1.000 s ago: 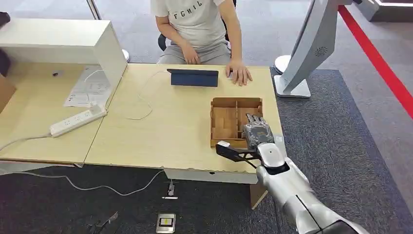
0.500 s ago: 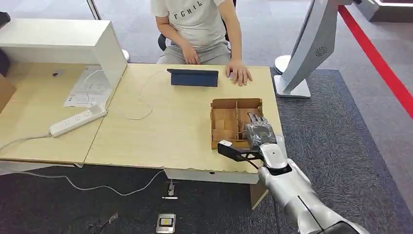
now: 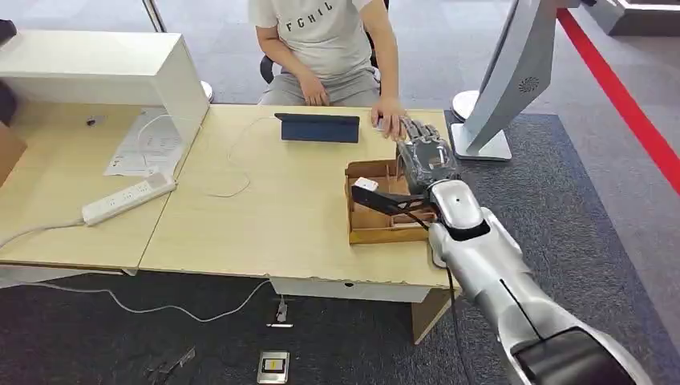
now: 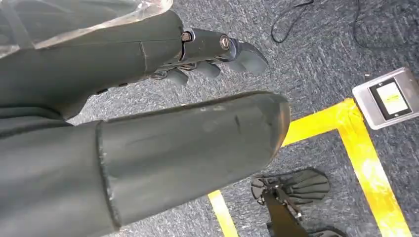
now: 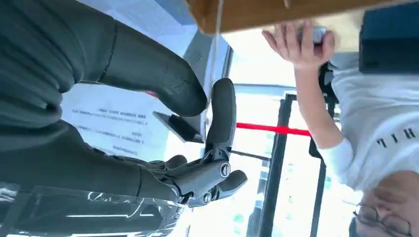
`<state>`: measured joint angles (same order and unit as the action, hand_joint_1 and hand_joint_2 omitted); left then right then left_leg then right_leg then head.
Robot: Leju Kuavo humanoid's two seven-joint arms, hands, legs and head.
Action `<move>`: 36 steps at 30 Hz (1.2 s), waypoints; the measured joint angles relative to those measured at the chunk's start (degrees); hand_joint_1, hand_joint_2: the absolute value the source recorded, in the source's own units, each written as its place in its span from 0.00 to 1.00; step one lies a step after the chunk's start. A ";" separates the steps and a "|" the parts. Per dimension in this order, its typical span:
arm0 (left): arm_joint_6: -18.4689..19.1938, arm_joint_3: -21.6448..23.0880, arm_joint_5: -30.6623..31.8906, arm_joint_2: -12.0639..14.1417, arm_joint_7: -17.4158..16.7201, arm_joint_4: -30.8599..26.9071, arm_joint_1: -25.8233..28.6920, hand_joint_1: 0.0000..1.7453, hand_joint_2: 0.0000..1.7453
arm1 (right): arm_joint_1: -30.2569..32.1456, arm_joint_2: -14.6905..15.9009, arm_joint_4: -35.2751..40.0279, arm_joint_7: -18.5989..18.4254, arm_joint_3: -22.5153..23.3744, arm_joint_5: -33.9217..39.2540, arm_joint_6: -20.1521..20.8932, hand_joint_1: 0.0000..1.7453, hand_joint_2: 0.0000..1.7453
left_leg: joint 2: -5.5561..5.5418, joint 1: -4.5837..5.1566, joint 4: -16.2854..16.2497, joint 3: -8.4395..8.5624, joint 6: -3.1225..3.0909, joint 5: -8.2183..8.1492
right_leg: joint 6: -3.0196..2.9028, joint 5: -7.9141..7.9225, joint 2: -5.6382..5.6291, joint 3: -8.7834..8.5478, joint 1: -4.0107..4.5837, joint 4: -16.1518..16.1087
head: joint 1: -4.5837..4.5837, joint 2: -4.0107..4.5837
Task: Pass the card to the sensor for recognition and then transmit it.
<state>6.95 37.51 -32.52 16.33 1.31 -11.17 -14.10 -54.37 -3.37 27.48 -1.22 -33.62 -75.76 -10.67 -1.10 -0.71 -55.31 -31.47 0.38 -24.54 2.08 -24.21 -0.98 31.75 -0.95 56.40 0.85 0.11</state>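
Note:
My right hand point(image 3: 423, 156) hangs raised over the far edge of the wooden compartment box point(image 3: 370, 231), close to the person's hand point(image 3: 393, 122) resting on the table. In the right wrist view, the thumb and a finger of the right hand point(image 5: 123, 94) pinch a thin pale card point(image 5: 215, 59), seen edge-on. A dark blue flat device point(image 3: 318, 127) stands at the far side of the table, left of the hand. My left hand point(image 4: 163, 123) hangs over the carpet floor with its fingers apart, holding nothing.
A person sits behind the table. A white power strip point(image 3: 128, 199), papers point(image 3: 148, 144) and a white shelf unit point(image 3: 104, 68) lie to the left. A white stand point(image 3: 501, 80) rises right of the table. A small grey device point(image 4: 390, 97) lies on the floor.
My right hand has lifted out of the box's right compartment and moved away from me, toward the person's hand at the table's far edge.

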 joint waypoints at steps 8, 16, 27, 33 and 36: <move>-0.07 0.00 -0.02 0.00 -0.29 0.00 0.09 0.00 0.00 | -4.76 -1.75 0.37 0.92 -0.20 -1.07 0.24 1.00 1.00 | -0.01 0.00 0.00 -0.01 0.00 0.00 | 0.00 0.00 0.00 0.01 0.00 0.00 | 0.00 -0.02; -0.77 0.00 0.02 -0.24 -1.20 0.00 0.05 0.00 0.00 | -8.25 -4.37 -1.79 0.52 -0.79 -2.86 2.67 1.00 1.00 | -0.02 -0.01 0.00 -0.03 0.00 0.00 | 0.00 -0.01 0.00 0.02 0.01 0.00 | 0.00 -0.02; -0.77 0.00 0.33 -0.87 -1.66 0.00 0.00 0.00 0.00 | -9.35 -5.55 -4.53 -0.96 -1.25 -2.95 4.33 1.00 1.00 | 0.00 0.00 0.00 -0.03 0.00 0.00 | 0.00 0.00 0.00 0.05 0.00 -0.02 | 0.00 -0.02; -0.66 0.00 0.20 -1.22 -1.66 0.00 -0.01 0.00 0.00 | -9.49 -5.60 -5.18 -1.01 -1.46 -3.06 4.44 1.00 1.00 | 0.00 -0.01 0.00 -0.03 0.00 0.00 | 0.00 0.00 0.00 0.05 0.01 -0.01 | 0.00 0.00; -0.66 0.00 0.20 -1.42 -1.66 0.00 -0.22 0.00 0.00 | -9.60 -5.62 -5.57 -1.07 -1.62 -3.34 4.72 1.00 1.00 | 0.00 -0.01 0.00 -0.02 0.00 0.00 | 0.00 0.00 0.00 0.05 0.01 -0.01 | 0.00 -0.02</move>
<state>6.29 37.51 -32.33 14.91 -0.35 -11.17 -14.33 -63.97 -8.98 21.90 -2.29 -35.23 -79.10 -5.94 -1.10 -0.71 -55.31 -31.49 0.38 -24.54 2.07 -24.21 -0.98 31.80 -0.95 56.39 0.85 0.09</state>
